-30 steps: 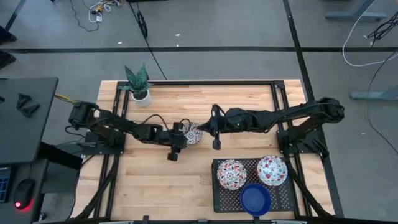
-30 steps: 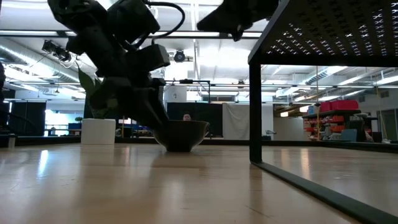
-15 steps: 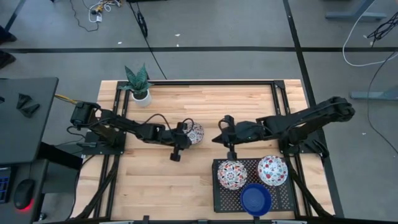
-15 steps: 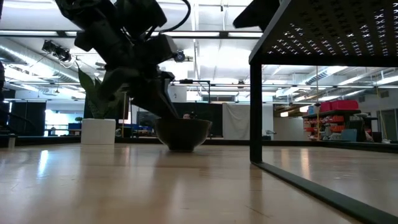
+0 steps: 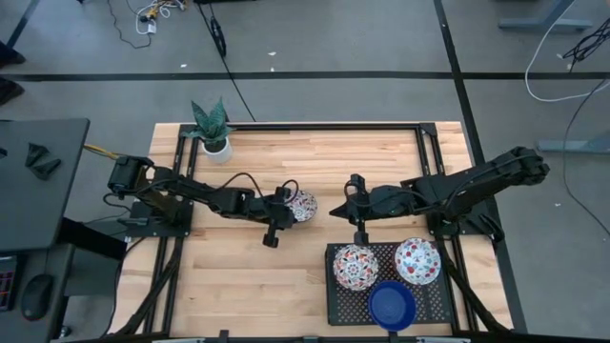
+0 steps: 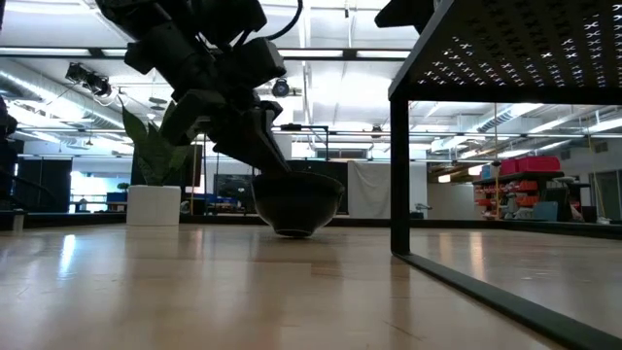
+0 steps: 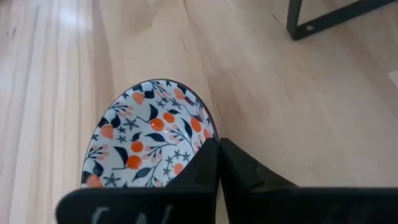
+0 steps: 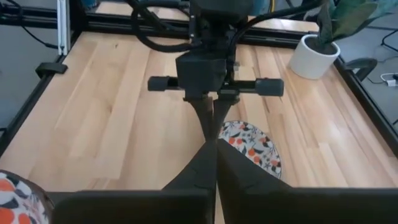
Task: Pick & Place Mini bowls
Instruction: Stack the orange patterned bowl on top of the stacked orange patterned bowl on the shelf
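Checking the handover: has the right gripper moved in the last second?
Yes. The right gripper has pulled back rightward from the patterned bowl, toward the black rack.

Right gripper (image 8: 214, 163) sits low in the foreground, its two dark fingers (image 8: 242, 171) pressed together w/ only a thin seam between them, nothing held. Straight ahead the left gripper (image 8: 208, 121) comes in from the far side, fingers (image 8: 205, 115) pinched onto the rim of a floral mini bowl (image 8: 252, 147), white w/ red and dark blue pattern, on the wooden worktop (image 8: 118, 118). Most of that bowl shows beside the right gripper's fingers. Another floral bowl (image 8: 18, 190) peeks in at the near corner, cut off by the frame. White pot w/ green plant (image 8: 316, 55) stands at the worktop's far corner, well apart from the bowls. Black frame rail (image 8: 43, 81) runs along the edge.
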Tool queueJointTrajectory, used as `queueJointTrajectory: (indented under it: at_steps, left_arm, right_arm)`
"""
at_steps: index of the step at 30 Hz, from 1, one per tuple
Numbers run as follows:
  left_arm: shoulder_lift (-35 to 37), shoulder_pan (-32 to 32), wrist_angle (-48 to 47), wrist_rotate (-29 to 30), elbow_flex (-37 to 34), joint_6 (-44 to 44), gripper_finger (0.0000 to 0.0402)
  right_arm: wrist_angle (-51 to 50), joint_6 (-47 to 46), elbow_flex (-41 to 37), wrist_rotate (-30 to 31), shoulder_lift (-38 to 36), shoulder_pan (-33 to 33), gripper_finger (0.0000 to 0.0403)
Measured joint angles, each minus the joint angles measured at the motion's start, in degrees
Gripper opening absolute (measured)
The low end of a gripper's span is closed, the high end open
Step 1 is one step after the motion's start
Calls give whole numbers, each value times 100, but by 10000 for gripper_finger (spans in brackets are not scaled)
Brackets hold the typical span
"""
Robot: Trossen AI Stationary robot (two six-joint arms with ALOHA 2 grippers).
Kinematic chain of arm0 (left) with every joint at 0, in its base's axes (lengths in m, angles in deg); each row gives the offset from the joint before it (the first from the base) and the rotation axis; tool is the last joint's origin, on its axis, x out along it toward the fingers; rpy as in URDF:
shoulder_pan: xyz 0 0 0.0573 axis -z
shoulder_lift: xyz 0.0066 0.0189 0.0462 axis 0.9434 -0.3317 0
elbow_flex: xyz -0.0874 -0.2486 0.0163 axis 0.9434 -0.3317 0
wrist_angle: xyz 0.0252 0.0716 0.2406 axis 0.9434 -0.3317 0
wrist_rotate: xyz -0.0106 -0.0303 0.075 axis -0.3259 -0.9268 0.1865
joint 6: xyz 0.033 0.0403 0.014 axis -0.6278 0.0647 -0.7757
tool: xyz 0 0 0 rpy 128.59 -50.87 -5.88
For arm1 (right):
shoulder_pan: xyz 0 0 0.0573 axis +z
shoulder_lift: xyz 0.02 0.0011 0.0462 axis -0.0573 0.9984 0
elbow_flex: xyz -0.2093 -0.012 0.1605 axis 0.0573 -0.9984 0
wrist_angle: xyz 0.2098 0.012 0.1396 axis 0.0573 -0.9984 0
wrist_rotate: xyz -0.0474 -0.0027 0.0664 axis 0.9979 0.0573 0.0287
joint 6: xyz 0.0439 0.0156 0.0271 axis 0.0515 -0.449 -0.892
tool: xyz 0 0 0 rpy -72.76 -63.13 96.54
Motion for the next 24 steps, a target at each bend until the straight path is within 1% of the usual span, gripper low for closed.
queueJointTrajectory:
  at_steps: [6, 12, 18, 24]
  left_arm:
    - [-50, 2, -107, -12, 0, 18, 9]
    - [-61, -1, -124, 217, 0, 77, 29]
    - [-61, 0, -159, 227, -2, 80, 50]
    - [-138, -74, -362, 240, -9, 67, 84]
  right_arm:
    - [33, 0, 2, 0, 36, 0, 11]
    - [74, 2, 2, -2, 58, 0, 11]
    - [70, 4, 2, -4, 63, 0, 11]
    - [72, 7, 2, -7, 63, 0, 11]
